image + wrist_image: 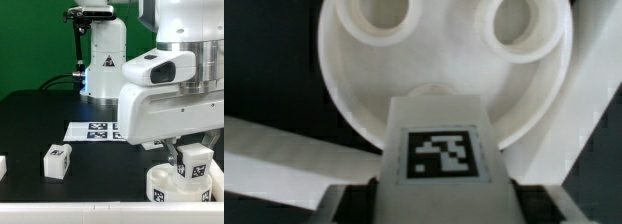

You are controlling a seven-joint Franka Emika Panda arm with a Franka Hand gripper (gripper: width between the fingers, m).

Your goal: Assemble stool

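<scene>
A black table (pixel 30 120) before a green backdrop (pixel 30 40) carries the white Franka arm (pixel 160 90), its base label (pixel 107 65) too small to read; the round seat (pixel 165 186) lies under the gripper (pixel 441 203), the marker board (pixel 95 130) behind; the fingers (pixel 352 205) clamp a tagged leg (pixel 441 140) over the seat; only the exterior view shows a loose leg (pixel 57 160), only the wrist view two of the seat's holes (pixel 388 18).

Tagged white leg (pixel 441 150) clamped in the gripper (pixel 441 205) over the round seat (pixel 349 90); with the leg at six o'clock, holes (pixel 375 15) lie at eleven and one
</scene>
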